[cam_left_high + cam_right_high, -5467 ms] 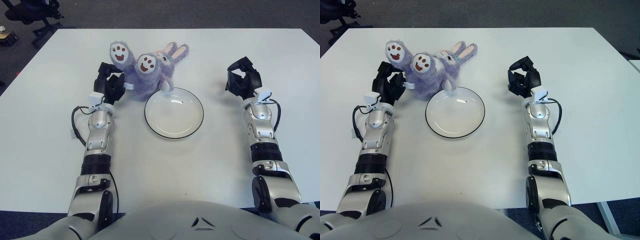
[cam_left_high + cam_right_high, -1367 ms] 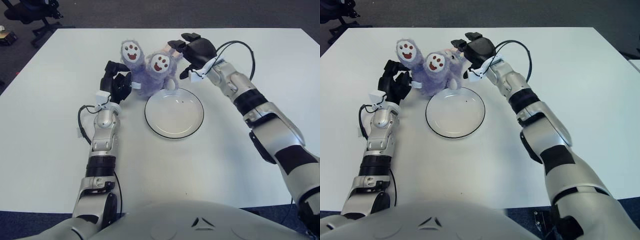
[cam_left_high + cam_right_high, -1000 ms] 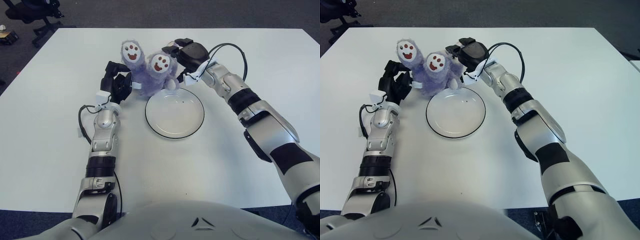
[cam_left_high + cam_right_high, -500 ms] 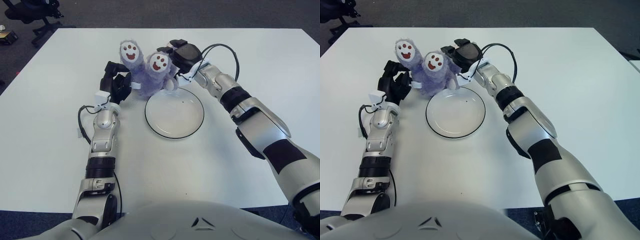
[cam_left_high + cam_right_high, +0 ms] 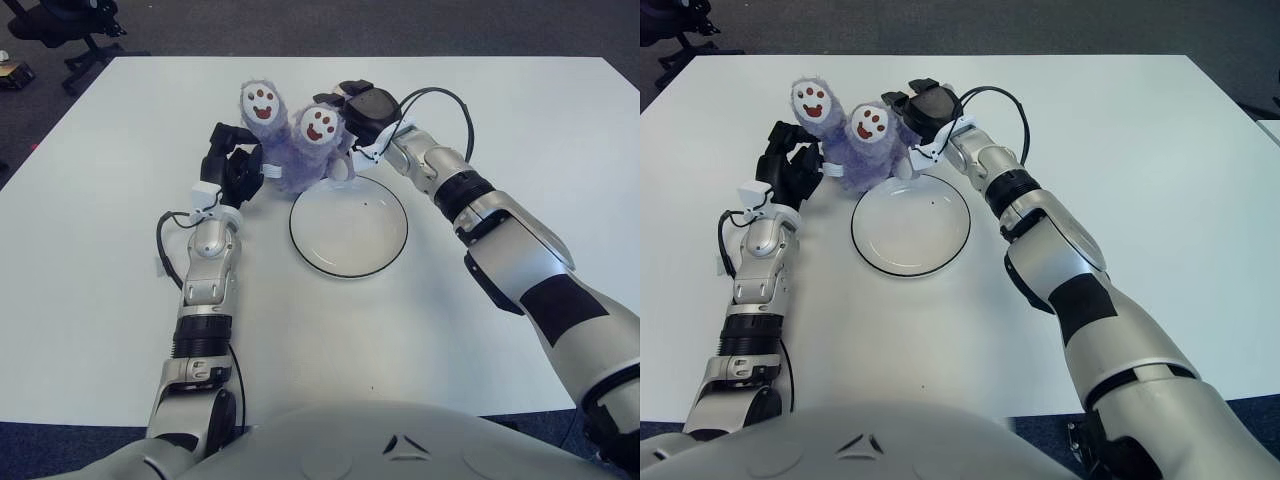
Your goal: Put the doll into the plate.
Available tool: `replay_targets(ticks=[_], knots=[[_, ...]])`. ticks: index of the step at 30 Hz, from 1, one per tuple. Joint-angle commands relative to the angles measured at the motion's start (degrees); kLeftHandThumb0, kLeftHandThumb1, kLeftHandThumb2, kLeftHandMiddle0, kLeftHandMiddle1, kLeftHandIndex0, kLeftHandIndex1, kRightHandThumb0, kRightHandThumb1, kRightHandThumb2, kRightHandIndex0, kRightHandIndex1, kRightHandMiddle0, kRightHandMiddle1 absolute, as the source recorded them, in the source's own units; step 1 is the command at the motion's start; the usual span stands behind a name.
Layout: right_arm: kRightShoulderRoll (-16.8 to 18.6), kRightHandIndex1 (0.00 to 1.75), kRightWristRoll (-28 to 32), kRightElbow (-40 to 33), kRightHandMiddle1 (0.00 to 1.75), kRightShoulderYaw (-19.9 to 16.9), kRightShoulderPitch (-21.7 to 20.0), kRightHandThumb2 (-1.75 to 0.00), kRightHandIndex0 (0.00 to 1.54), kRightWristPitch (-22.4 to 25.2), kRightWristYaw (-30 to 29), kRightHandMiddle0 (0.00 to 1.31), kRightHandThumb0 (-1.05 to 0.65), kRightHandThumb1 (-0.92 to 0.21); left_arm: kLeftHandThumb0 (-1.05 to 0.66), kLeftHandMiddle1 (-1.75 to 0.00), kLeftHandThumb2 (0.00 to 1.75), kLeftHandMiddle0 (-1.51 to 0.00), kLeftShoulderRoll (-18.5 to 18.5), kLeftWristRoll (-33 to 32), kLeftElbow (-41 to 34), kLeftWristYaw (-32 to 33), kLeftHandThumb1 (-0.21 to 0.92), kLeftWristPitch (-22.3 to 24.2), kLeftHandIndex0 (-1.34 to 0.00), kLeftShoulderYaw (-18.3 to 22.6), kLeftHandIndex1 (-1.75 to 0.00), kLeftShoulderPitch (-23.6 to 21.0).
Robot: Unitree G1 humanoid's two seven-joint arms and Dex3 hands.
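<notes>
The doll is a purple plush bunny lying on the white table just behind the plate, its two feet with red paw prints pointing up. The white plate with a dark rim sits empty at the table's middle. My left hand is against the doll's left side, fingers curled on the plush. My right hand reaches across from the right and is open over the doll's head, hiding the ears and face. The doll touches the plate's far rim.
The white table spreads wide around the plate. A black office chair stands on the dark floor beyond the far left corner. A black cable loops off my right forearm.
My right arm swung in from the table's right side and its hand opened over the doll's head. The doll shifted slightly right. My left hand stayed at the doll's left side.
</notes>
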Motion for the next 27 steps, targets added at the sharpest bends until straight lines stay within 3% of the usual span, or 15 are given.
replay_targets(ticks=[1, 8, 27], knots=[[0.4, 0.00, 0.0, 0.7, 0.00, 0.4, -1.9, 0.00, 0.25, -0.4, -0.8, 0.28, -0.40, -0.72, -0.35, -1.70, 0.45, -0.58, -0.1, 0.4, -0.8, 0.3, 0.92, 0.5, -0.27, -0.3, -1.68, 0.5], [0.8, 0.00, -0.5, 2.7, 0.01, 1.1, -2.6, 0.00, 0.26, -1.1, -4.7, 0.30, -0.37, -0.73, -0.35, -1.69, 0.46, -0.58, -0.5, 0.9, -1.6, 0.5, 0.92, 1.0, -0.26, -0.7, -1.68, 0.9], [1.9, 0.00, -1.1, 6.1, 0.01, 3.0, -4.9, 0.00, 0.27, -1.2, -8.7, 0.32, -0.34, -0.74, -0.35, -1.69, 0.46, -0.59, -0.6, 1.1, -2.4, 0.7, 0.92, 1.8, -0.26, -0.8, -1.68, 1.1]])
